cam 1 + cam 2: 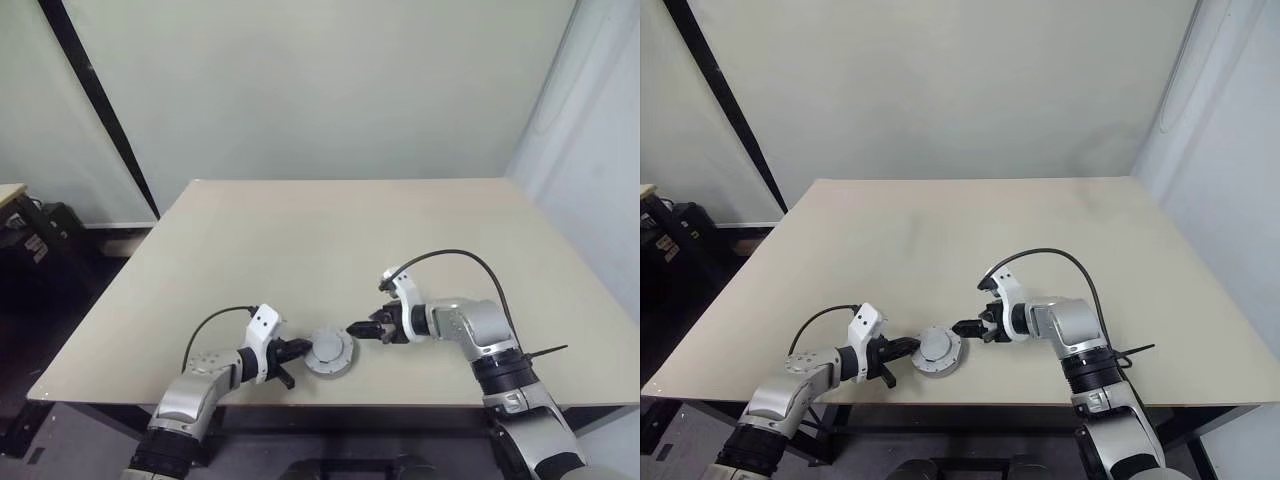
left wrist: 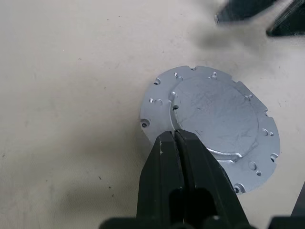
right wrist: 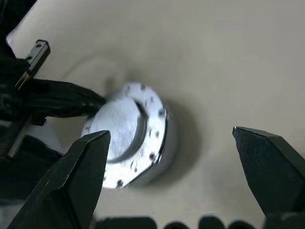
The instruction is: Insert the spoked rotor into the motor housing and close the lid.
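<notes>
At the left of the scene, near the front edge of the beige surface (image 1: 300, 230), the left end effector (image 1: 296, 349) was seen lying low, pointed toward the middle. Its two black fingers (image 2: 177, 162) were pressed together with no gap between them, nothing being clamped between them. In the left wrist view their tips were set on the top face of the lid (image 2: 214, 119), at the step where the outer flange meets the raised middle.

In the middle, the lid (image 1: 329, 351) was found lying flat as a round silver-grey disc with small holes and notches around its flange and a plain raised centre. In the right wrist view it was shown seated on top of the motor housing (image 3: 164, 150), whose silver side wall was visible beneath the flange; the stack rested on the surface close to the front edge. Whether the lid was fully seated could not be told. Anything beneath the lid was hidden.

To the right, the right end effector (image 1: 356, 329) was held just beside the housing, apart from it, pointed back toward the left. Its jaws were spread wide and nothing was gripped; in the right wrist view the two fingers (image 3: 76, 176) were seen standing far apart, with the closed housing framed between them. A black cable (image 1: 470, 258) was looped above the right wrist.
</notes>
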Tool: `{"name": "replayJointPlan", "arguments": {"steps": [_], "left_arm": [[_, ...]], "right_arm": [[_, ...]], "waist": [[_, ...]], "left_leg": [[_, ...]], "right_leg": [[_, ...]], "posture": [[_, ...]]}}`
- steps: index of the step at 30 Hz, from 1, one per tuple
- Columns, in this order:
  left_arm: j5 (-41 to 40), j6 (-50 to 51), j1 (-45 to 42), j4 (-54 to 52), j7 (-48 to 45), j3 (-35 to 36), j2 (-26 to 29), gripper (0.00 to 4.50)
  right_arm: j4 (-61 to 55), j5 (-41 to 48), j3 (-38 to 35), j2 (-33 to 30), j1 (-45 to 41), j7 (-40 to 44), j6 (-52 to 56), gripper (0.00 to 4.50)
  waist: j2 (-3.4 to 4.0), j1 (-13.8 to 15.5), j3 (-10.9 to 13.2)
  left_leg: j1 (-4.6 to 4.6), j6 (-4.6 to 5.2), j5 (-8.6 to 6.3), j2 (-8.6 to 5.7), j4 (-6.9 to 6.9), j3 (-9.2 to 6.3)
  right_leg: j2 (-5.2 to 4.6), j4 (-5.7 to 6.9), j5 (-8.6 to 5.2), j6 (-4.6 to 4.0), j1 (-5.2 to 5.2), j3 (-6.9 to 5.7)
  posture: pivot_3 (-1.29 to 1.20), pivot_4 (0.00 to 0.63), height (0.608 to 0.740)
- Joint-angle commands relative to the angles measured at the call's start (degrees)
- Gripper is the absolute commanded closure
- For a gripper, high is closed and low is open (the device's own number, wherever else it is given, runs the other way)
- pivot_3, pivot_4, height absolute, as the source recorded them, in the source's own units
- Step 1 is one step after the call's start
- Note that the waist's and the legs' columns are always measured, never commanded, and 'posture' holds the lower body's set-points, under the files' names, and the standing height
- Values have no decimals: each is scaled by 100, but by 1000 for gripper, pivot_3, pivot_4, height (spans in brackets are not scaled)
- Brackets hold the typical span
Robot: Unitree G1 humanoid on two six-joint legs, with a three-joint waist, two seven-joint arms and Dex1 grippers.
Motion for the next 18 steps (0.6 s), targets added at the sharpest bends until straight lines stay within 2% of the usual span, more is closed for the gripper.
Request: {"name": "replayJointPlan", "arguments": {"steps": [1,6,18], "left_arm": [[131,73,-6,63,-17,-208,-26,4500],[94,90,-21,35,-26,-193,-38,4500],[70,131,29,-51,-17,-164,-12,4500]], "right_arm": [[166,471,-563,195,-128,-254,801,12],[922,898,-1522,530,-225,-598,1286,12],[1431,1286,-2099,1021,-220,-1118,1220,12]], "waist": [[0,0,0],[1,0,0],[4,-3,0]], "left_leg": [[-1,1,0,0,0,0],[-1,1,0,-1,2,0],[-4,0,0,-2,1,1]], "right_leg": [[0,0,0,0,-1,0],[0,0,0,0,0,0],[0,-3,0,0,-1,0]], "posture": [[0,0,740],[0,0,740],[0,0,740]]}}
